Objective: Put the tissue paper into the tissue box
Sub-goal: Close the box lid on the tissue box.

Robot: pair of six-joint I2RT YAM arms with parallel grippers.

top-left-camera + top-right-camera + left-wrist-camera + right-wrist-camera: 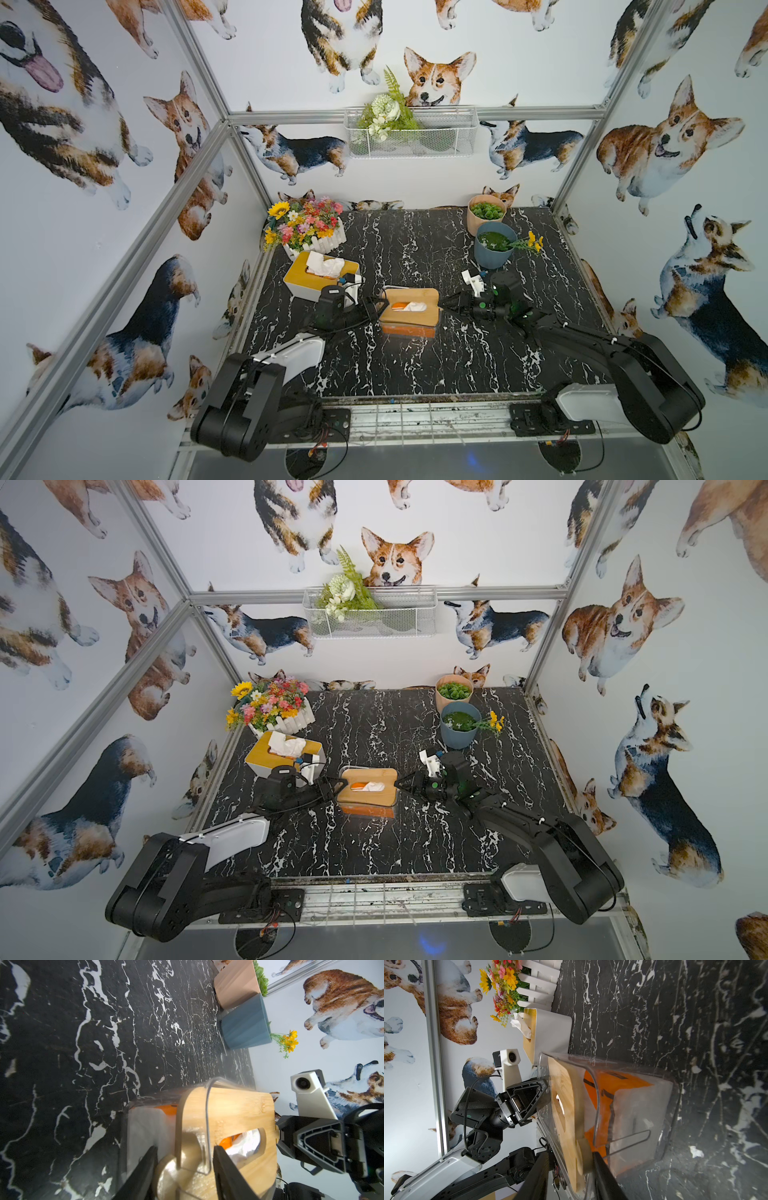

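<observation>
The tissue paper sits inside the tissue box, a white crumple showing through the slot of the wooden lid, with an orange pack visible through the clear walls beneath it. The box stands near the middle of the black marble table, and in both top views a strip of its clear rim shows behind the lid's far edge. The left gripper is at the box's left end; in its wrist view the dark fingers stand partly open on either side of that end, one over the lid's top, the other in front of the clear end wall, and whether they squeeze it cannot be told. The right gripper meets the opposite end, its fingers also part open with the lid's edge and the clear wall between them; a firm grip cannot be made out there either. Behind the left arm stands a second white box with a tissue sticking up from it, just in front of a white planter of mixed flowers. Across the table, near the far right corner, a blue pot stands just in front of a pink pot. A wire basket with greenery hangs on the back wall
</observation>
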